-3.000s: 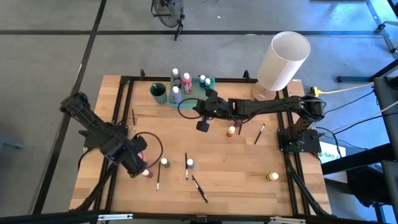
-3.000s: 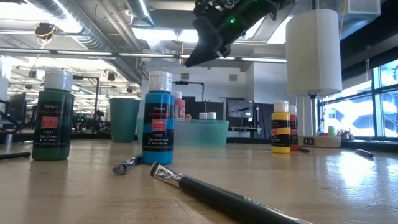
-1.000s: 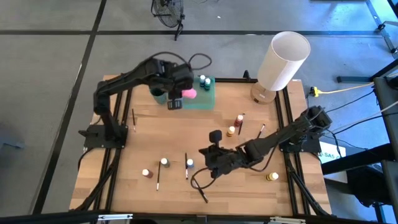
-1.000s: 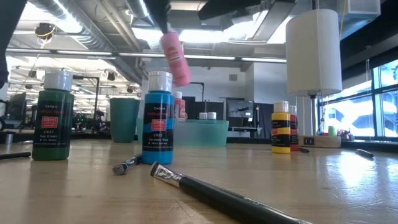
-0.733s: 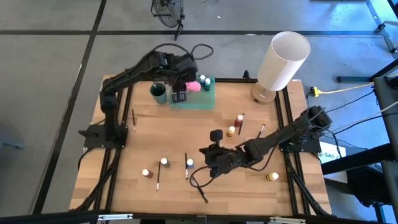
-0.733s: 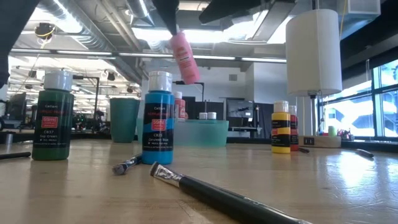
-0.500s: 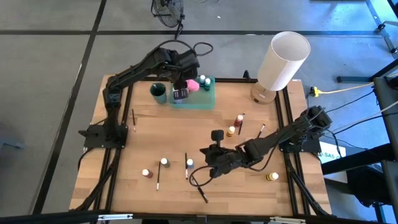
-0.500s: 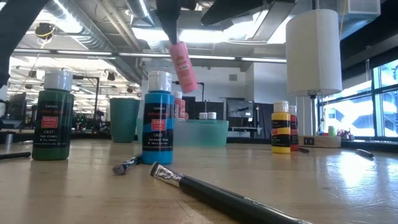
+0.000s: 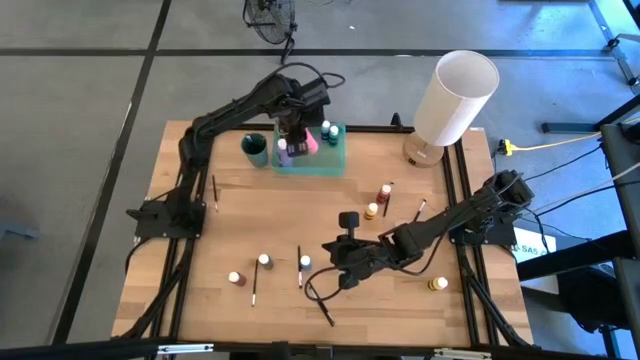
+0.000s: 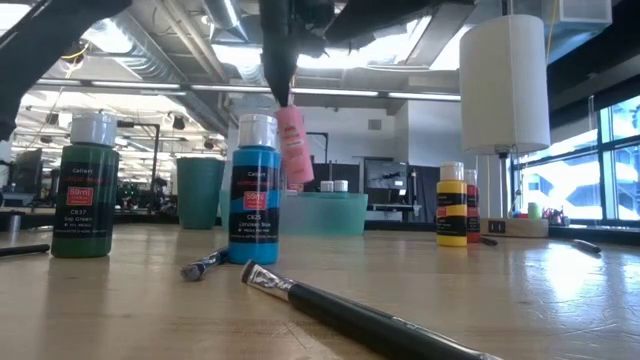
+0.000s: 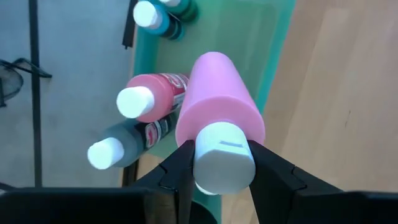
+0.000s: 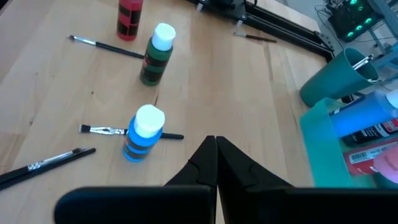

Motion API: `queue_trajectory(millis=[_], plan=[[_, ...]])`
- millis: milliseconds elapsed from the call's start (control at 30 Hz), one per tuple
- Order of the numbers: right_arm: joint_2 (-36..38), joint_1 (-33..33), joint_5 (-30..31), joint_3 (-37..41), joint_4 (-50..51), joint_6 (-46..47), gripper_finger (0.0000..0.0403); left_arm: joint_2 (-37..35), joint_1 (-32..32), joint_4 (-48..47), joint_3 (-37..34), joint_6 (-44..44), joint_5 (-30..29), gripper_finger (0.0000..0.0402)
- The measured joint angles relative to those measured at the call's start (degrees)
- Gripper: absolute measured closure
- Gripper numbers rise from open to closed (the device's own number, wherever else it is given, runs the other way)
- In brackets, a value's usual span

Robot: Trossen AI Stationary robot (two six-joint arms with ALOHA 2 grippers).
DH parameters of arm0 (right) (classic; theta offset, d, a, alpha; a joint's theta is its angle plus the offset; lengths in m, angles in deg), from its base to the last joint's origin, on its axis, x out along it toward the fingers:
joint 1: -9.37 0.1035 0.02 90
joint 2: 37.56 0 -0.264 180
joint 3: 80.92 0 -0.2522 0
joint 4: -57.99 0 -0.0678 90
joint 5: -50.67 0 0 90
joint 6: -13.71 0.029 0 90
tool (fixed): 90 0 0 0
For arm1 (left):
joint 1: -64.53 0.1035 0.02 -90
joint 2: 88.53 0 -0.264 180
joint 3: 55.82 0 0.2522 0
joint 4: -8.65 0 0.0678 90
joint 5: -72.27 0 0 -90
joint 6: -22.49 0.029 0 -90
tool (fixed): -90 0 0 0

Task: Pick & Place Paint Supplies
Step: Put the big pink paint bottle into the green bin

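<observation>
My left gripper (image 9: 296, 136) hangs over the translucent green tray (image 9: 326, 162) at the table's far side, shut on a pink paint bottle (image 11: 217, 93). In the low view the pink bottle (image 10: 294, 146) hangs tilted above the tray. A red bottle (image 11: 155, 99), a dark bottle (image 11: 127, 138) and teal bottles (image 11: 155, 15) stand in the tray. My right gripper (image 12: 216, 144) is shut on nothing, high over the table's middle, pointing at a blue bottle (image 12: 143, 134) that stands beside a green bottle (image 12: 157, 55). My left gripper pinches the pink bottle's white cap (image 11: 222, 165) between its two fingers (image 11: 179, 167), one on each side. The fingers come from above, pointing down. The bottle is lifted clear and hangs below them, bottom end down and slightly tilted, over the tray.
A teal cup (image 9: 254, 149) stands left of the tray. The big white lamp (image 9: 455, 95) stands at the far right corner. Loose bottles (image 9: 438, 285) (image 9: 372, 211) (image 9: 235, 278) and thin brushes (image 9: 320, 303) (image 9: 418, 213) (image 9: 255, 285) lie over the table's near half.
My left gripper has moved toward the table's far edge and a little right, over the tray, and has tipped until its fingers point down. The pink bottle has swung from strongly slanted to nearly upright and has come up a little, over the tray.
</observation>
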Motion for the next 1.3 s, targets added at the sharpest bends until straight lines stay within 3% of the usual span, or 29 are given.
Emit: queue_trajectory(millis=[367, 1300], plan=[[0.02, 0.00, -0.01, 0.00, 0.50, 0.03, 0.0402, 1.76, 4.18, -0.04, -0.94, 0.01, 3.18, 0.0284], [0.02, -0.01, -0.61, 0.00, 0.47, 0.15, 0.0402, 1.74, 3.80, 0.00, -7.87, -0.90, 7.97, 0.0284]])
